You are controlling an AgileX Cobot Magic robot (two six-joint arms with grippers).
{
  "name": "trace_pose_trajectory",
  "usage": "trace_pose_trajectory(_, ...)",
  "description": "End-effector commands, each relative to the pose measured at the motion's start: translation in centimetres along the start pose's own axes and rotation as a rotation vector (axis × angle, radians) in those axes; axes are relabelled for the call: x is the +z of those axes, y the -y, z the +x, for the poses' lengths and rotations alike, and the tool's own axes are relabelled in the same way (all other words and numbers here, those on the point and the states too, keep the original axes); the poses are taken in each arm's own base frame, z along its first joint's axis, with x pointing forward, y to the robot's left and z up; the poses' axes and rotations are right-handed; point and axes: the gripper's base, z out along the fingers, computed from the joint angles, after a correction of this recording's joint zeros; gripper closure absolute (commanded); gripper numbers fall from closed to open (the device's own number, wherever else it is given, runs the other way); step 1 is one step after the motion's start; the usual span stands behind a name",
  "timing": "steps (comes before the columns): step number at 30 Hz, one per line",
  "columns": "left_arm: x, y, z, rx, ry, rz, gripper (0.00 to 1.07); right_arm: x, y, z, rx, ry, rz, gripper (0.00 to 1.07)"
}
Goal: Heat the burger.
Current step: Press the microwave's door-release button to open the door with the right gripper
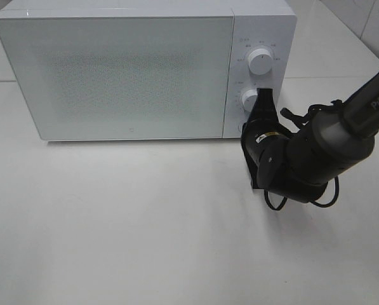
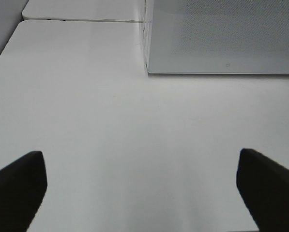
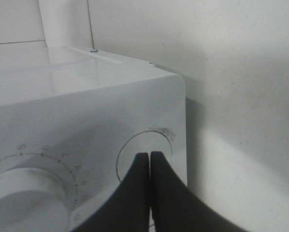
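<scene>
The burger does not show in any view. The white microwave (image 1: 126,70) stands at the back of the table with its door closed. My right gripper (image 1: 263,96) is shut, and its tips sit at the bottom of the control panel, below the lower dial (image 1: 249,99). In the right wrist view the shut fingertips (image 3: 149,155) rest against a round button (image 3: 134,144) next to a numbered dial (image 3: 23,193). My left gripper (image 2: 142,169) is open and empty over bare table, in front of the microwave's left corner (image 2: 149,67).
The upper dial (image 1: 260,62) is above the lower one on the panel. The right arm (image 1: 316,152) with its cable stretches in from the right edge. A white table (image 1: 145,222) spreads in front of the microwave. A tiled floor shows past the table's side edge.
</scene>
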Motion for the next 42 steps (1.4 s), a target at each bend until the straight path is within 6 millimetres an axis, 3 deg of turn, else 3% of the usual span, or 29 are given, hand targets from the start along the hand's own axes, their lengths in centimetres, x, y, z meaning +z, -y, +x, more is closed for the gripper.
trace_pose_trajectory(1, -0.2, 0.1, 0.0, -0.008, 0.029, 0.007, 0.07, 0.5, -0.1, 0.3, -0.005, -0.004, -0.008, 1.07)
trace_pose_trajectory(27, -0.2, 0.1, 0.0, -0.008, 0.029, 0.007, 0.07, 2.0, -1.0, 1.1, 0.019, 0.029, -0.069, 1.07)
trace_pose_trajectory(42, -0.2, 0.1, 0.0, -0.008, 0.029, 0.007, 0.07, 2.0, -3.5, 1.0, -0.007, 0.099, -0.281, 1.07)
